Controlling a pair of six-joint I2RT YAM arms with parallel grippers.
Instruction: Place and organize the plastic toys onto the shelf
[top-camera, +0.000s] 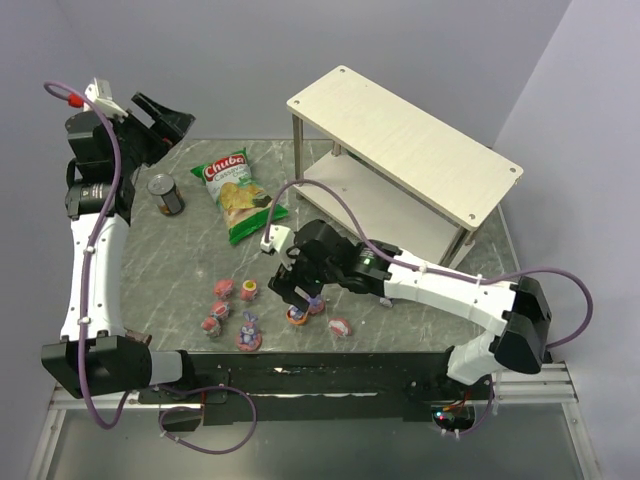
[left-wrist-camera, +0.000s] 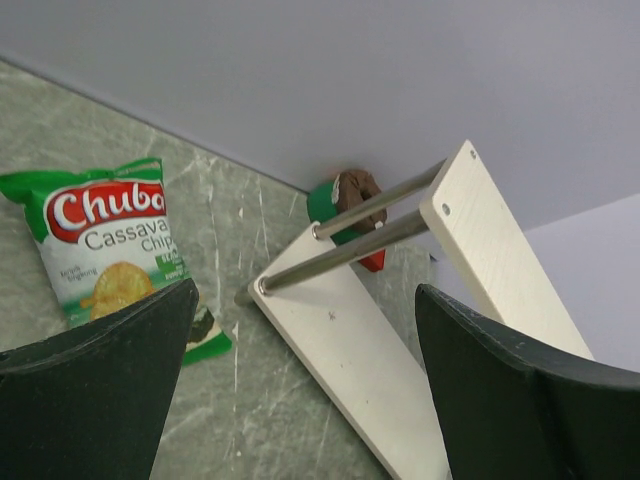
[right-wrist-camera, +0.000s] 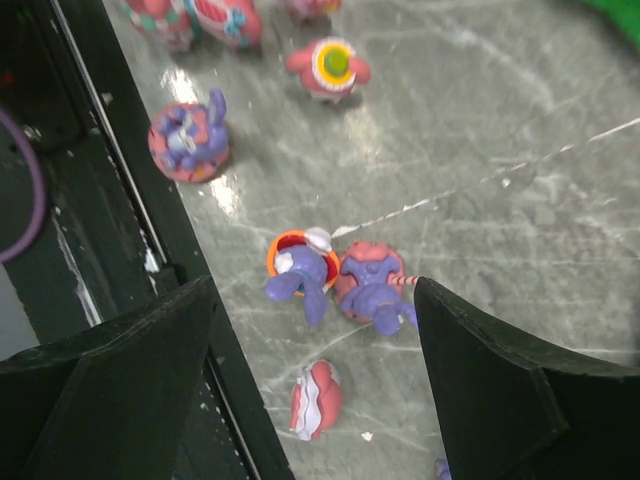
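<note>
Several plastic toys lie near the table's front edge, among them a pink-red one (top-camera: 223, 289) and a purple bunny-eared one (top-camera: 247, 335). My right gripper (top-camera: 303, 300) hangs open just above a pair of them. Between its fingers in the right wrist view (right-wrist-camera: 315, 370) I see a purple bunny in an orange base (right-wrist-camera: 303, 270), a purple figure on a pink base (right-wrist-camera: 372, 285) and a pink-red shell (right-wrist-camera: 316, 400), none of them held. The shelf (top-camera: 400, 140) stands at the back right. My left gripper (top-camera: 170, 125) is raised at the rear left, open (left-wrist-camera: 305, 390) and empty.
A green chip bag (top-camera: 237, 195) and a dark can (top-camera: 167, 195) sit on the table's left half. A green, brown and red object (left-wrist-camera: 350, 200) shows behind the shelf's posts. The black front rail (right-wrist-camera: 150, 250) runs close beside the right gripper's left finger.
</note>
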